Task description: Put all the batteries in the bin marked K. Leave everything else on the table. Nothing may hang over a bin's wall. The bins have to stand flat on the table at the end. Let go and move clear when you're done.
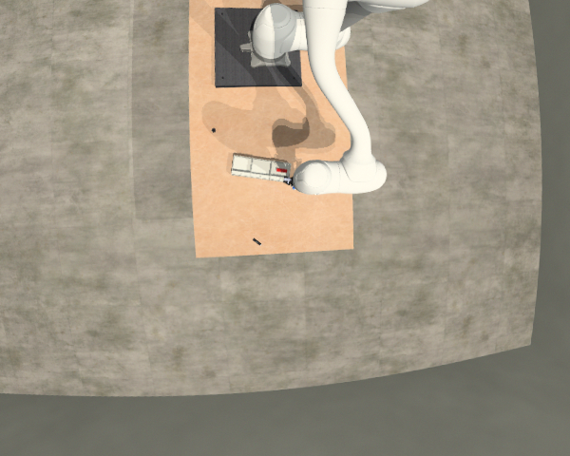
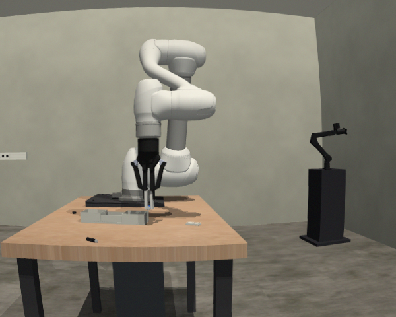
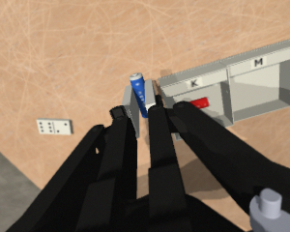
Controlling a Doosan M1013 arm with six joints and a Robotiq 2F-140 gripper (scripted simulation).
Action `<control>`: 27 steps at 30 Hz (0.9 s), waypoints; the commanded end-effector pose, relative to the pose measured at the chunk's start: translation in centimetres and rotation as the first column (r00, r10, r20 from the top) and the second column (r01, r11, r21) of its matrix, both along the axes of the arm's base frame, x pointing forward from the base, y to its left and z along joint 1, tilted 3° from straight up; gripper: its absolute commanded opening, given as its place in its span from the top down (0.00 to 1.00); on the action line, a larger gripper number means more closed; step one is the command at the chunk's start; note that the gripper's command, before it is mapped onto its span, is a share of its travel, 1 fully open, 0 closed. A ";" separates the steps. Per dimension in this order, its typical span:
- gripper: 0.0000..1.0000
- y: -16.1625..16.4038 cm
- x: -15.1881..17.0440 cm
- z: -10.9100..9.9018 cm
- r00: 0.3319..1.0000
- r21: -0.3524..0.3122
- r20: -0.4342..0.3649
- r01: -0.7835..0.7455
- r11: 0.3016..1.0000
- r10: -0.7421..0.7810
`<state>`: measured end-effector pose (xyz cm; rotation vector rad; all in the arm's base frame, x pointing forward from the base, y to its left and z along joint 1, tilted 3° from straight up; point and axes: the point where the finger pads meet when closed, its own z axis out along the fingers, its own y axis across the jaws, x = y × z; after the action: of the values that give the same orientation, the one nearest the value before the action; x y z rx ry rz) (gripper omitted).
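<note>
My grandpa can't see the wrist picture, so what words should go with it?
A gripper holds a blue battery above a wooden table, just beside a grey bin marked K. A red thing lies inside that bin, bin M adjoins it, and a white domino lies across the table.

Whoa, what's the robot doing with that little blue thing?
The robot's gripper is holding the blue battery between its fingers, up above the table beside the row of bins. It looks set to go into the bin marked K, where a red thing, probably another battery, already lies. The blue one isn't in yet. A white domino lies on the table, and that's meant to stay there.
</note>
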<state>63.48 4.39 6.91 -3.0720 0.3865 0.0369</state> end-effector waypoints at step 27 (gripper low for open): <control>0.85 -4.9 -6.9 0.0 0.571 -0.022 -0.042 0.820 0.572 -0.820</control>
<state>56.52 -0.50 6.83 -2.6416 1.5975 0.0748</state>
